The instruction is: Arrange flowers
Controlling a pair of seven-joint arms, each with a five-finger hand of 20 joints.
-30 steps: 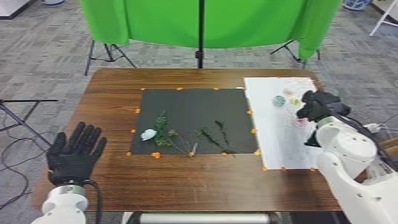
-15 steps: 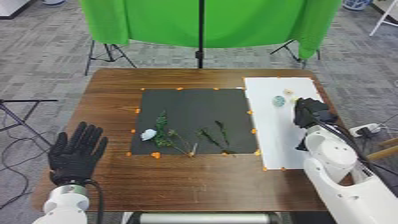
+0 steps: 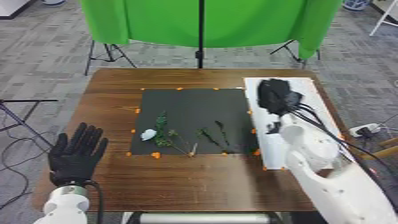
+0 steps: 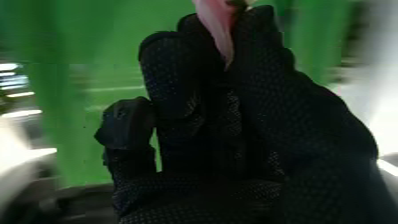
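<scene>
Right hand (image 3: 274,95), above the white sheet (image 3: 304,90) along the desk's (image 3: 191,192) right edge: fingers pinch a pink bloom (image 4: 215,17), probably to keep its thin petals uncrushed. White flower (image 3: 148,134) and feathery green sprigs (image 3: 161,131) lie between the left and right edges, on the matte dark mat (image 3: 191,106), presumably spaced for easy picking. Left hand (image 3: 75,157), near left corner: fingers straight.

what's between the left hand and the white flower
In the head view, between the left hand and the white flower lie a strip of brown tabletop and the left margin of the dark mat.
</scene>
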